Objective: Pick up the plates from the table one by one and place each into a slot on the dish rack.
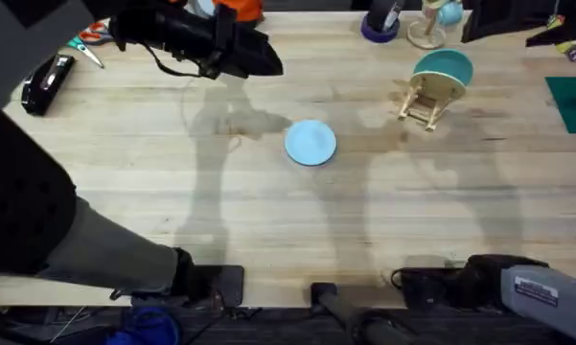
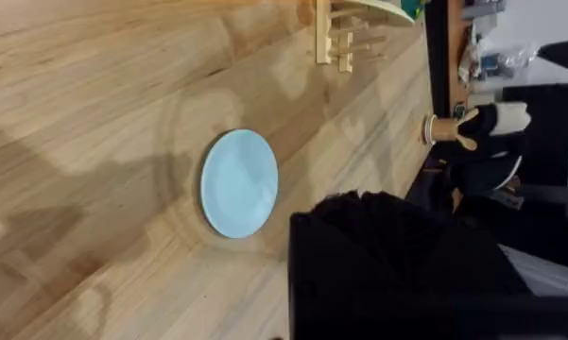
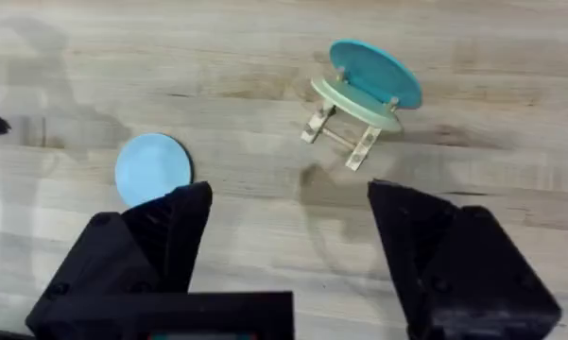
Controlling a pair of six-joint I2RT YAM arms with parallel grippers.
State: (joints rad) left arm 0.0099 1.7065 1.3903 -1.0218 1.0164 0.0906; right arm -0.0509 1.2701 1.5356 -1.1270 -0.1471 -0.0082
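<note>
A pale sky-blue plate (image 1: 311, 143) lies flat mid-desk (image 1: 268, 220), well apart from both jaws. Right of it, the dish rack (image 1: 425, 101) holds a teal plate (image 1: 445, 69) and a cream one (image 3: 354, 101), clearest from the right wrist. Right gripper (image 3: 288, 222): jaws wide, empty; left jaws: shut, empty.

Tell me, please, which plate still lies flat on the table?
The pale sky-blue plate lies flat mid-table; the teal plate and a pale green one already stand in the dish rack.

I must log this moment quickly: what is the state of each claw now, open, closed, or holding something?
Left claw: closed, holding nothing.
Right claw: open, holding nothing, above the table.
</note>
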